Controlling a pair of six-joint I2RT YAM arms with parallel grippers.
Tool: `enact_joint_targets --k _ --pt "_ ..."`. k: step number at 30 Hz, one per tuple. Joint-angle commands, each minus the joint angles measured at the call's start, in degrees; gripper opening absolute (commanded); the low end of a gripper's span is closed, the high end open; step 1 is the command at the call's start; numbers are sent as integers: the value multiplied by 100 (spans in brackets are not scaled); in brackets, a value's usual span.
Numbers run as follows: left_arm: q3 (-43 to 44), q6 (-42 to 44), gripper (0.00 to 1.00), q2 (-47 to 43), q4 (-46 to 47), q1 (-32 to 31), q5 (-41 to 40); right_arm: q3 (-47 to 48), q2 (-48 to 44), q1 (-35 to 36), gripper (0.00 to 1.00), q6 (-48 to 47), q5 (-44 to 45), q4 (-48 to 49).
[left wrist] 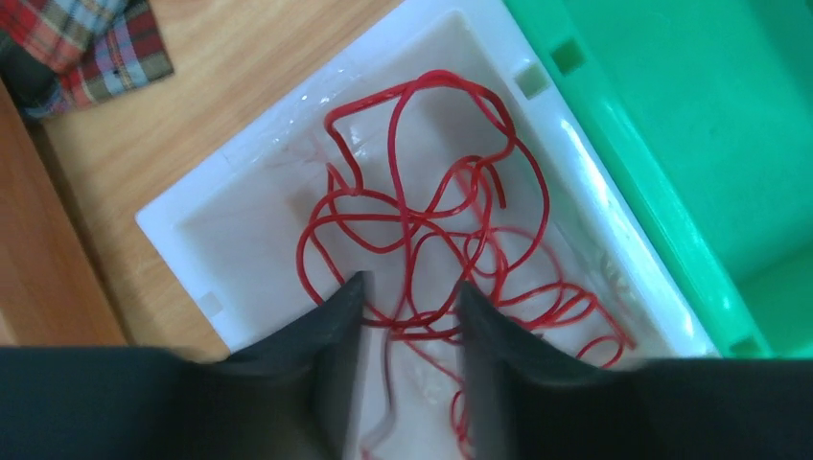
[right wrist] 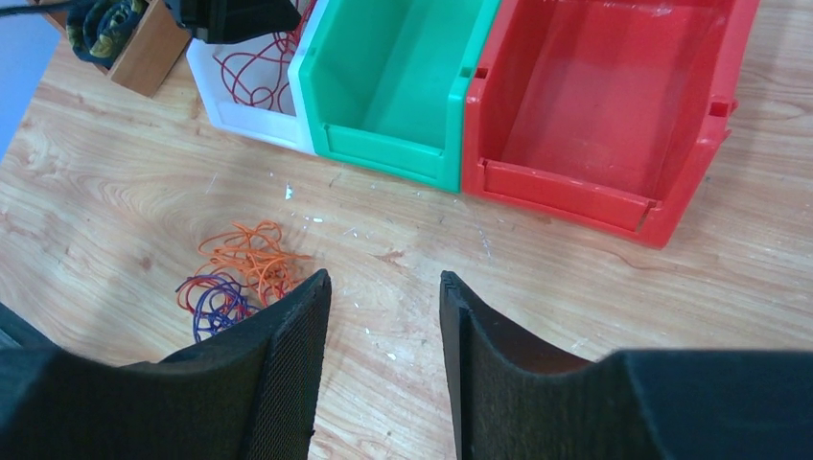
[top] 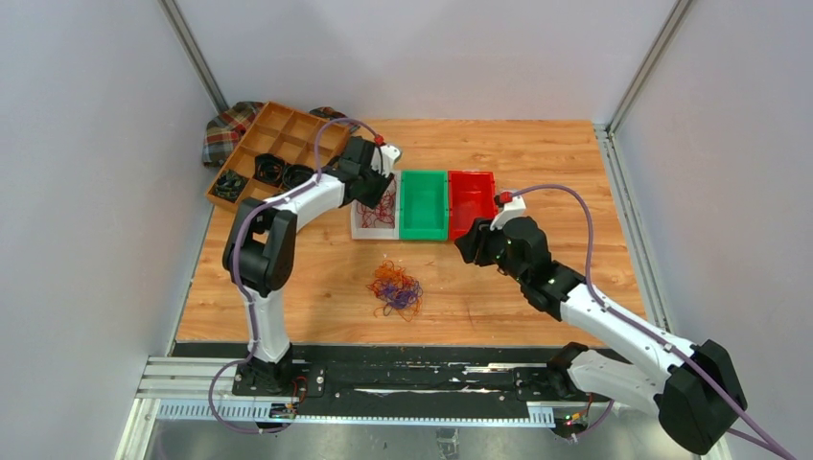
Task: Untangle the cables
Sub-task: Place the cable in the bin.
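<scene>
A clump of thin orange, purple and red cables [top: 395,289] lies on the wooden table in front of the bins; it also shows in the right wrist view [right wrist: 240,273]. Several loose red cables [left wrist: 422,220] lie in the white bin [left wrist: 192,220]. My left gripper [left wrist: 410,292] hangs open just over them, and a red strand runs across the gap between its fingers. In the top view the left gripper [top: 369,187] covers much of the white bin [top: 369,230]. My right gripper [right wrist: 385,283] is open and empty above bare table, right of the clump, in front of the red bin [right wrist: 575,187].
A green bin [top: 424,203] stands between the white bin and the red bin [top: 472,196]. A wooden compartment tray [top: 278,144] holding black coiled bundles [top: 271,171] sits at the back left, with a plaid cloth [top: 225,129] behind it.
</scene>
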Motion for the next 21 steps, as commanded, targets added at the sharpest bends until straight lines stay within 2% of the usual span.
enact_joint_targets --k 1,3,6,12,19,21 --pt "95 -8 57 -698 -399 -39 148 237 177 -47 46 -57 -298 -112" --pt "116 74 78 -1026 -742 -38 428 327 244 42 46 -80 -314 -193" --pt "134 156 97 -1515 -1270 -36 715 344 325 268 48 -130 -256 -161" --pt "146 239 98 -2190 -2459 -35 1141 305 619 619 52 -142 -250 -4" --pt "-1264 1118 100 -2686 -2895 -55 2819 -45 408 735 53 -125 -485 17" --pt "-1414 1305 95 -2601 -2899 -91 3106 -174 270 748 53 -130 -531 -26"
